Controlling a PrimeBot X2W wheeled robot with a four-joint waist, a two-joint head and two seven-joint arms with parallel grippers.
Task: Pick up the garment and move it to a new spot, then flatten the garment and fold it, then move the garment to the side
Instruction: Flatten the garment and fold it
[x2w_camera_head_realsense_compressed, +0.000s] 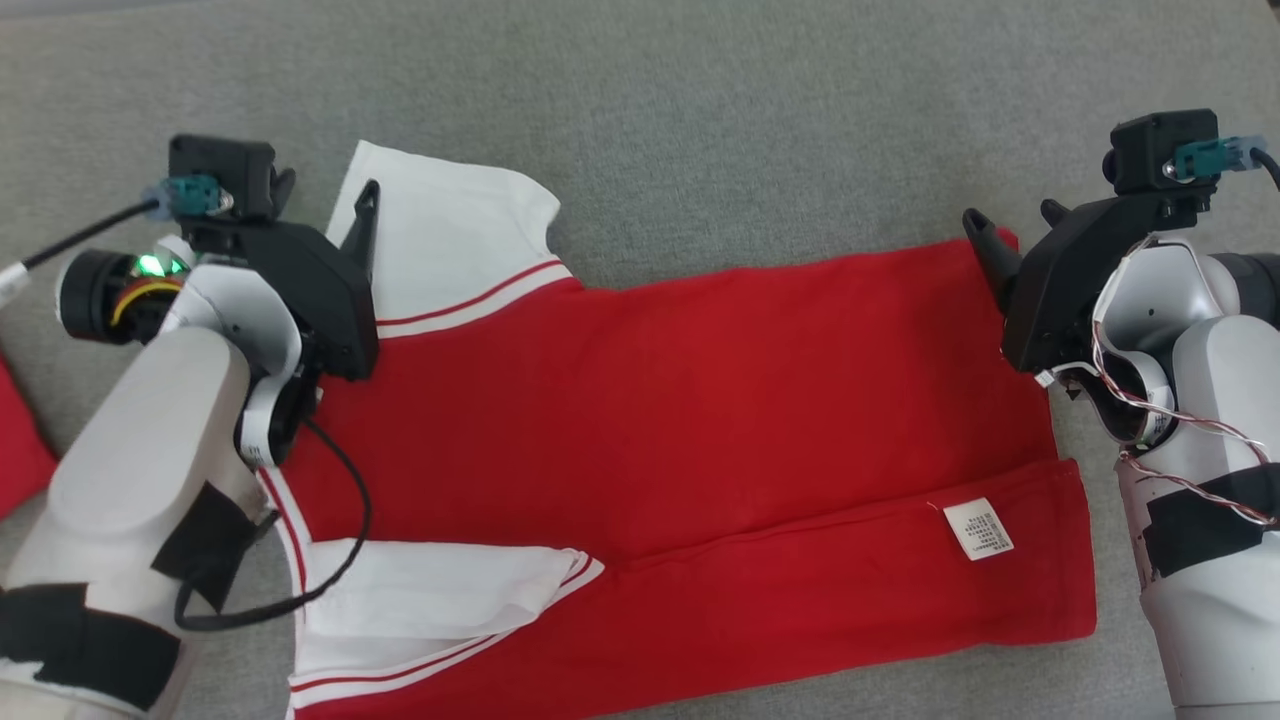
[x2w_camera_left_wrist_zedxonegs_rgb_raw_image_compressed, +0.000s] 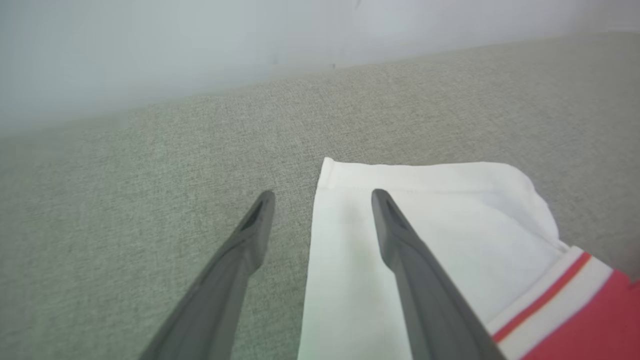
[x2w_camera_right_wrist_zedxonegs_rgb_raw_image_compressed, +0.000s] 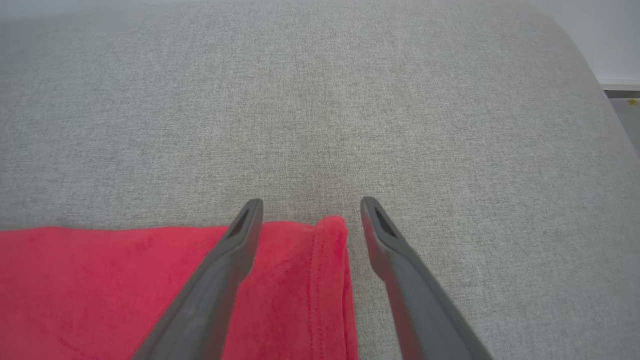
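Note:
The garment (x2w_camera_head_realsense_compressed: 700, 400) is a red shirt with white sleeves, spread on the grey fabric surface (x2w_camera_head_realsense_compressed: 700, 130), its near long side folded over the body. My left gripper (x2w_camera_head_realsense_compressed: 325, 198) is open above the far white sleeve (x2w_camera_left_wrist_zedxonegs_rgb_raw_image_compressed: 450, 220). The sleeve's side edge lies between the fingertips of the left gripper (x2w_camera_left_wrist_zedxonegs_rgb_raw_image_compressed: 324, 196), one finger (x2w_camera_left_wrist_zedxonegs_rgb_raw_image_compressed: 400, 250) over the white cloth and the other over bare surface. My right gripper (x2w_camera_head_realsense_compressed: 1012, 222) is open over the shirt's far hem corner (x2w_camera_right_wrist_zedxonegs_rgb_raw_image_compressed: 325, 240). That red corner sits between the tips of the right gripper (x2w_camera_right_wrist_zedxonegs_rgb_raw_image_compressed: 312, 204). Nothing is held.
A white label (x2w_camera_head_realsense_compressed: 978, 528) shows on the folded near flap. Another red cloth (x2w_camera_head_realsense_compressed: 15, 440) pokes in at the left edge. A pale wall (x2w_camera_left_wrist_zedxonegs_rgb_raw_image_compressed: 200, 45) rises behind the surface, and the surface's rounded end (x2w_camera_right_wrist_zedxonegs_rgb_raw_image_compressed: 595, 75) lies to the right.

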